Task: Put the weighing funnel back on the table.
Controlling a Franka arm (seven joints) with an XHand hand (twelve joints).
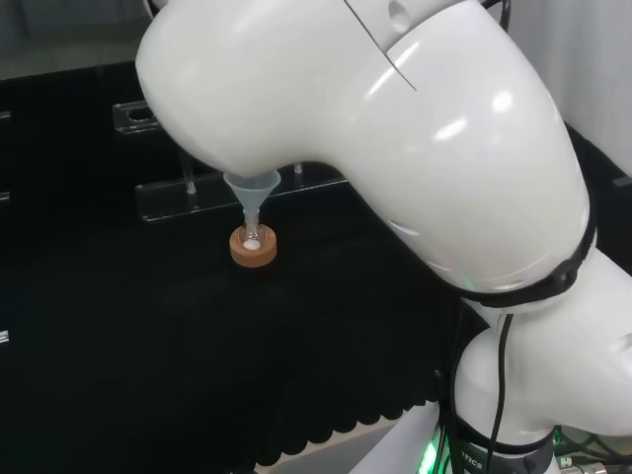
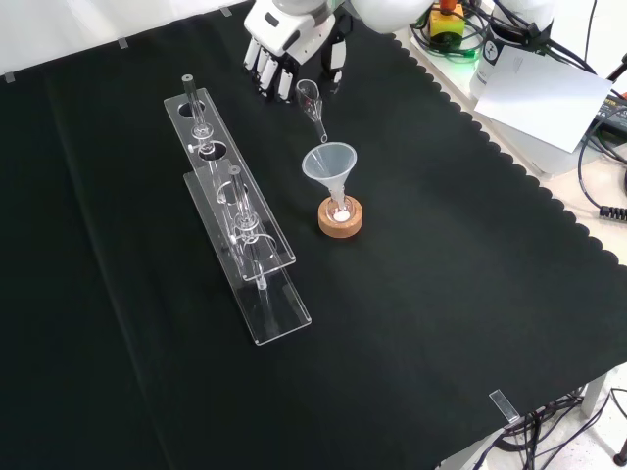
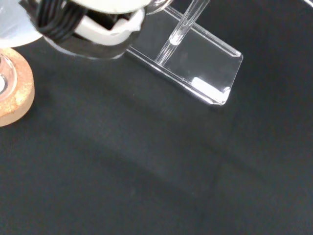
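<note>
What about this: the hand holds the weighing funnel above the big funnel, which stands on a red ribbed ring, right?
No: the front view shows a cork ring, not red ribbed. The hand does hold the weighing funnel above the funnel.

The weighing funnel (image 2: 312, 104) is a small clear piece, a scoop-like cup that narrows into a short thin stem. It is off the table (image 2: 441, 294), held in the air by the hand (image 2: 294, 44) at the front view's top, with its cup end between the fingers (image 2: 282, 82) and the thumb (image 2: 336, 65). It hangs tilted (cup uppermost, stem slanting down and to the view's right). The stem's tip sits just above the open mouth of the funnel (image 2: 329, 163), near its far rim. Whether the cup holds anything cannot be told.
</note>
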